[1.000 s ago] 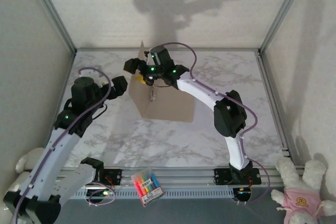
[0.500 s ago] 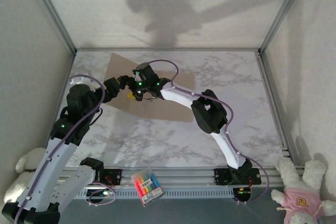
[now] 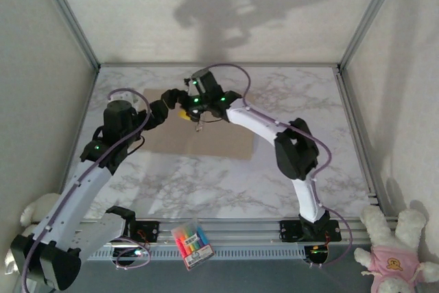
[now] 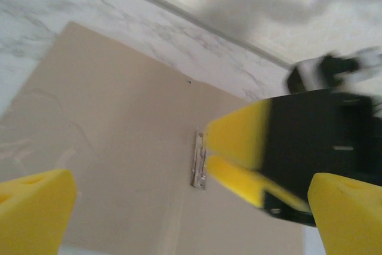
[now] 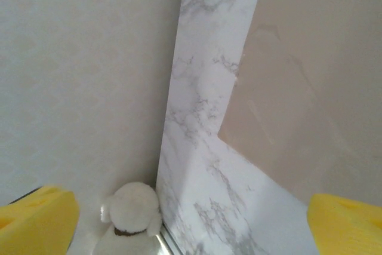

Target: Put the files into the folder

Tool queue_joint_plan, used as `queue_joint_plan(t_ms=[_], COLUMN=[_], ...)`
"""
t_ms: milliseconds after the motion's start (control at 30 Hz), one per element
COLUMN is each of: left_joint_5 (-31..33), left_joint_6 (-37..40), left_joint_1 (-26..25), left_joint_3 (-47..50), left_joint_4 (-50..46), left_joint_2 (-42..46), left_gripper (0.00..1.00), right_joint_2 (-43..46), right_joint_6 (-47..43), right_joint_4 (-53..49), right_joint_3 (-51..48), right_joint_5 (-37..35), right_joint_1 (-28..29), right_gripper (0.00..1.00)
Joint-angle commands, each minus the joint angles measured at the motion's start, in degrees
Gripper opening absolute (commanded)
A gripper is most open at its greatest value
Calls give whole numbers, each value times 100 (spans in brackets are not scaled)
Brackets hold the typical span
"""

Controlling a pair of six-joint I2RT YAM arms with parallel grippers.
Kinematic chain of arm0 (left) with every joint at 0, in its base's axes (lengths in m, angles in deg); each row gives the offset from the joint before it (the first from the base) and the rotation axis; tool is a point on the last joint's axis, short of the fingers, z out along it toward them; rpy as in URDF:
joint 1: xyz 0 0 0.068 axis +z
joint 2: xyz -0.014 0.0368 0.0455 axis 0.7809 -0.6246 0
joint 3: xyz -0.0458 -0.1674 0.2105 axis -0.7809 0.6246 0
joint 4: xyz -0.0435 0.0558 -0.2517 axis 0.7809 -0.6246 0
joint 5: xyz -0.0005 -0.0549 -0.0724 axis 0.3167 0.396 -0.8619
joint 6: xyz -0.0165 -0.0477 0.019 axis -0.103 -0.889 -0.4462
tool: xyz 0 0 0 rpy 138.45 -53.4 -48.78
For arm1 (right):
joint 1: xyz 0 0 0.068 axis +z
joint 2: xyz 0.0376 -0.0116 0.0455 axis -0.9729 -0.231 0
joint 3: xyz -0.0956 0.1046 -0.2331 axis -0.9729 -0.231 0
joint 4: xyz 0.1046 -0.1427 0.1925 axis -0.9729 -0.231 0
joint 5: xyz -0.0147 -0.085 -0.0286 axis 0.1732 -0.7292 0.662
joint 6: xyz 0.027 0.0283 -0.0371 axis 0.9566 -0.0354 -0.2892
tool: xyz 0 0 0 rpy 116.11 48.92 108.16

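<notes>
The folder [image 3: 219, 138] lies opened flat on the marble table [image 3: 309, 94], both tan leaves down; a small metal clip [image 4: 199, 159] sits near its crease. My left gripper [image 3: 167, 103] hovers over the folder's left leaf, open, with nothing between its yellow pads [image 4: 30, 207]. My right gripper [image 3: 186, 104] reaches in from the right and stands close in front of the left one [image 4: 239, 159], just over the clip, open and empty. The right wrist view has the folder's corner [image 5: 298, 88] and bare marble between its wide-set pads [image 5: 346, 222]. I cannot make out the files against the white marble.
A white plush toy [image 5: 131, 213] sits off the table's left edge [image 3: 31, 211], and another in pink [image 3: 394, 248] at the front right. A pack of coloured markers [image 3: 192, 243] lies on the front rail. Cage walls and posts ring the table.
A second ago the folder's left leaf stood upright by the right gripper. It has swung down to the left and lies flat. Both grippers shifted slightly and stayed open.
</notes>
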Motion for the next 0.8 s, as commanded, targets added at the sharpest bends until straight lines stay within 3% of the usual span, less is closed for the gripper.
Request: queue_joint_plan(t_ms=[0,167,433,767], left_joint_5=[-659,-872,-703,-937], left_joint_6=[-176,-280,-341,-263], left_joint_1=[-15,-476,-1677,-2889], left_joint_3=[61,-156,-1188,-3362], left_joint_4=[487,807,1003,807], left_joint_2=[-347,-1133,-2721,-5033], left_gripper=[99,100,99,97], right_joint_2=[872,2064,3790,4882], right_joint_6=[-631,-1095,-1639,-1620], right_joint_4=[-680,-1484,-2330,-2976], right_joint_3=[-485,-1432,-3163,-5059], right_joint_5=[-210,-514,-562,-879], right_joint_1=[-396,-1076,-2775,-4941], right_gripper=[99,97,90,86])
